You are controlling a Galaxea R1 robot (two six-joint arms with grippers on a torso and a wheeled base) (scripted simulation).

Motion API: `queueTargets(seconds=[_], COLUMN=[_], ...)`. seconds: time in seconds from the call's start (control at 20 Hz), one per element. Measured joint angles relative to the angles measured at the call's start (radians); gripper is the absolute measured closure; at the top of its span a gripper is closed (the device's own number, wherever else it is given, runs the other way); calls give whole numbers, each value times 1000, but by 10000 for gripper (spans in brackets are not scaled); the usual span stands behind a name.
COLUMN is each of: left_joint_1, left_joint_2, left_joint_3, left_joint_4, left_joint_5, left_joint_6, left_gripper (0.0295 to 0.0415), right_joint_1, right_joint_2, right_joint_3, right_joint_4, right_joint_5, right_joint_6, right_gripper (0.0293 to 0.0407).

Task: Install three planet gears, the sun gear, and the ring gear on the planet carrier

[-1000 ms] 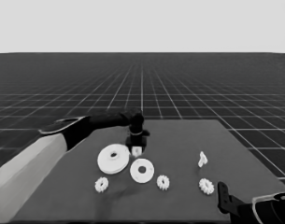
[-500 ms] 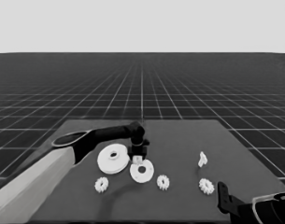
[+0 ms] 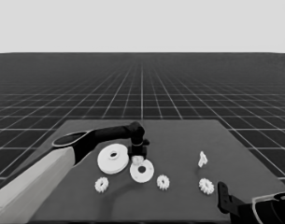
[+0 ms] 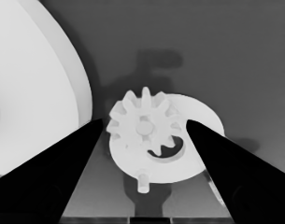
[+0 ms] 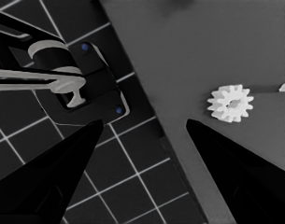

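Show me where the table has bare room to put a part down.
Bare: the far strip behind the left gripper, and the middle between the smaller round part and the thin white piece. Crowded: near left, where the larger round part, smaller part and two gears cluster.

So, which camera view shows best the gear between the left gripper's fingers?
The left wrist view: the gear sits large above the smaller round part. In the head view the left gripper mostly hides it. The right wrist view does not show it.

Gear (image 4: 144, 125) covers part of smaller round part's (image 4: 198, 158) hole; larger round part (image 4: 34, 93) cut off by edge.
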Motion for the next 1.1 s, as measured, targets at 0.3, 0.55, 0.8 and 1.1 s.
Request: queueTargets(seconds=[0.3, 0.55, 0.8, 1.1], left_joint_1=[-127, -142, -99, -93], left_joint_2=[-38, -39, -611, -683], left_joint_3=[116, 120, 919, 973], left_joint_4=[-108, -124, -70, -64], left_joint_5=[66, 72, 102, 97], left_joint_6=[-64, -66, -299, -273], left_gripper=[326, 326, 326, 326], right_joint_1=[0, 0, 0, 0], right_joint_2=[0, 0, 0, 0], right_joint_3=[0, 0, 0, 0], right_joint_4=[0, 0, 0, 0], right_joint_5=[0, 0, 0, 0], right_joint_6=[0, 0, 0, 0], right_gripper=[315, 315, 315, 315])
